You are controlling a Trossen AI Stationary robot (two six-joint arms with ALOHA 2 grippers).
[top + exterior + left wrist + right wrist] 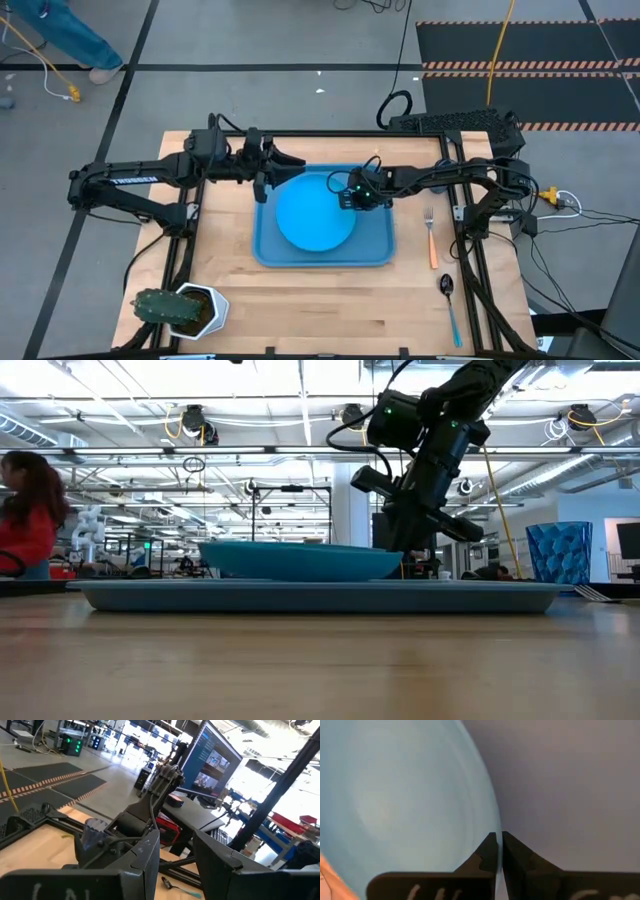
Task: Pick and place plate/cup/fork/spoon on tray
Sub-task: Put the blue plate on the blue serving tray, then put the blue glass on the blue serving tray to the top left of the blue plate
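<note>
A light wooden table (pixel 330 300) carries the blue tray (pixel 375 255) at its centre. Right of the tray lie the fork (pixel 431 238) and, nearer, the spoon (pixel 450 303). A potted cactus (pixel 178 310) stands at the near left corner.

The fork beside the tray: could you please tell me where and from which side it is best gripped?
Judging from the high view, grip the fork at mid-handle, coming straight down. It lies flat on the table, and its slim orange handle leaves bare wood on both sides for the right pincer.
</note>
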